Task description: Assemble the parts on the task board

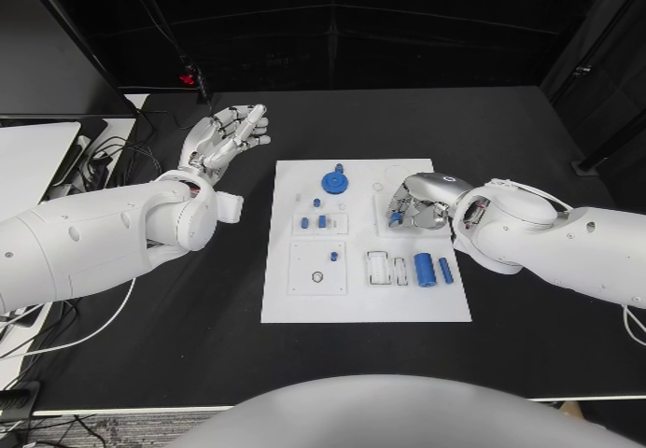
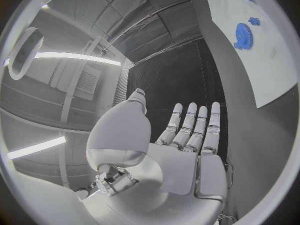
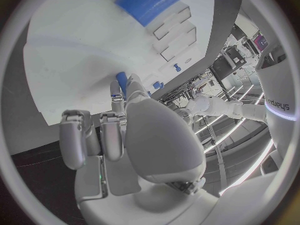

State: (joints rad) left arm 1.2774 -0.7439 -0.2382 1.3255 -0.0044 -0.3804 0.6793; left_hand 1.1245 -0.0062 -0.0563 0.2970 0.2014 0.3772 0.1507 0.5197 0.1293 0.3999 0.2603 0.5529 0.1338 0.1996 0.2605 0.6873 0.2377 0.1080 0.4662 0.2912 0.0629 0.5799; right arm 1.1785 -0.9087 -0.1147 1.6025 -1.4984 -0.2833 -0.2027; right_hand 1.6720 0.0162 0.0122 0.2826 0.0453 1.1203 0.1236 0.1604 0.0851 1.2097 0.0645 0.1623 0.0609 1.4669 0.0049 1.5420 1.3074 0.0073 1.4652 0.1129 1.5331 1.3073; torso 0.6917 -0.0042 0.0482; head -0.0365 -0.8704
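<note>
Head view: the board lies mid-table. The left hand is off the board to its left, over the black table, fingers straight and apart, holding nothing. The right hand is over the board's upper right part, fingers curled on a small blue part. A blue gear sits near the top of the board, and a blue cylinder lies lower right.

Left wrist view: fingers extended, palm empty; gear far off on the board.

Right wrist view: blue part pinched at the fingertips, close above the board; the cylinder is beyond.
</note>
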